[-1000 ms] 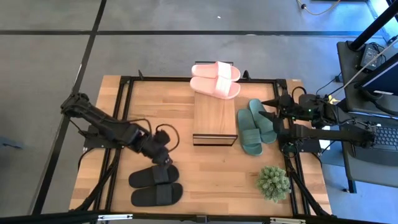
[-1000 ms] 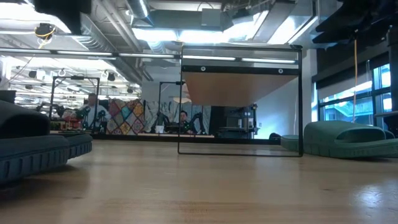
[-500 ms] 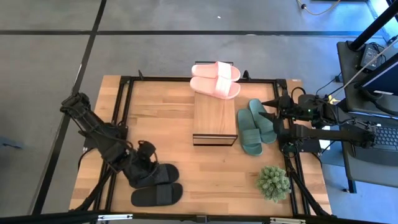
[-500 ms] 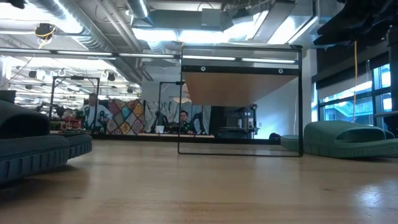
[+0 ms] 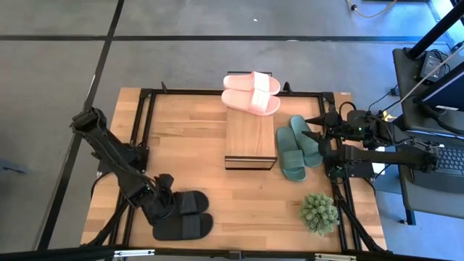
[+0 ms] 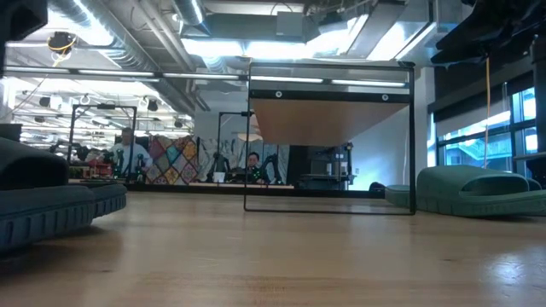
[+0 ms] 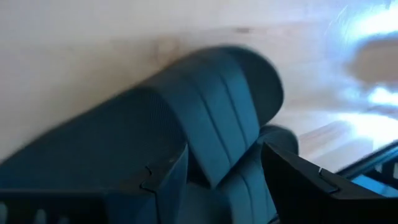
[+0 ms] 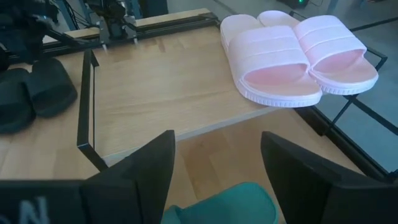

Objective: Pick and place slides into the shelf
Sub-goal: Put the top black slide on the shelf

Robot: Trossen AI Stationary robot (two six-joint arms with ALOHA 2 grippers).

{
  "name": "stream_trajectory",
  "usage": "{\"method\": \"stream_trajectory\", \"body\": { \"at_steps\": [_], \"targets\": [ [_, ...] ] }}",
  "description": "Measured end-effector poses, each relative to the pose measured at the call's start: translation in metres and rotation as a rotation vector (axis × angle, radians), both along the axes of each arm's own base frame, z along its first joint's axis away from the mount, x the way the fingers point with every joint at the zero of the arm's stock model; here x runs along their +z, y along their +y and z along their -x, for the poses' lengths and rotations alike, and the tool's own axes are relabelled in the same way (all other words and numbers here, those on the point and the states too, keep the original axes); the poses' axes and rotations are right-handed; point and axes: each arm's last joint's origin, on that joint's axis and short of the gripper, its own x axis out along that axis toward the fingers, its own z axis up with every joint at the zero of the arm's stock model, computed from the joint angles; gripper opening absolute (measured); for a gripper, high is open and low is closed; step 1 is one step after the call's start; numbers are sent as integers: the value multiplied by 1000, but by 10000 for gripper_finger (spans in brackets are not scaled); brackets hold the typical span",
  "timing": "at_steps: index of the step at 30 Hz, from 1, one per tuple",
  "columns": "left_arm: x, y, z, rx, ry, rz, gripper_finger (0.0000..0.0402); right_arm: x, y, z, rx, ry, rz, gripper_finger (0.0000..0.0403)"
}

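Two black slides (image 5: 187, 214) lie side by side near the table's near-left corner. My left gripper (image 5: 164, 206) is low at the heel end of the farther one, open. In the left wrist view the left gripper (image 7: 224, 171) has a finger on each side of the black slide (image 7: 205, 118). The pink pair (image 5: 251, 91) rests on the far end of the shelf's (image 5: 250, 138) top plank. The green pair (image 5: 297, 146) lies on the table right of the shelf. My right gripper (image 5: 313, 128) waits open at the right edge, above the green slide (image 8: 217, 208). My left gripper stands over the black slide's heel end with one open finger (image 7: 165, 180) on each side of it, coming down slanting from the table's left. Whether the fingers touch the slide I cannot tell. The slide lies flat on the table.
A small potted plant (image 5: 319, 212) stands near the table's near-right corner. The shelf's thin black frame (image 6: 414, 136) rises mid-table. Bare wood lies between the black slides and the shelf. Beyond the far edge, people sit in the room.
My left gripper has moved toward the table's near edge and a little left, going down from above the table onto the farther black slide. The slides have stayed where they were.
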Motion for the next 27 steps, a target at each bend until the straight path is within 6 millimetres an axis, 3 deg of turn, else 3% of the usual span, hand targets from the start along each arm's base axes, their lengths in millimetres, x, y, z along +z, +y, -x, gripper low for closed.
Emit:
{"method": "stream_trajectory", "body": {
  "at_steps": [9,17,27],
  "targets": [
    [-26,3,5,-11,-14,43,195,0,0,0,0,0,0,239],
    [-46,6,6,-11,-186,12,195,0,0,0,0,-1,-1,239],
    [-55,13,8,-2,-172,-18,190,0,0,0,0,-1,-1,239]
  ]
}}
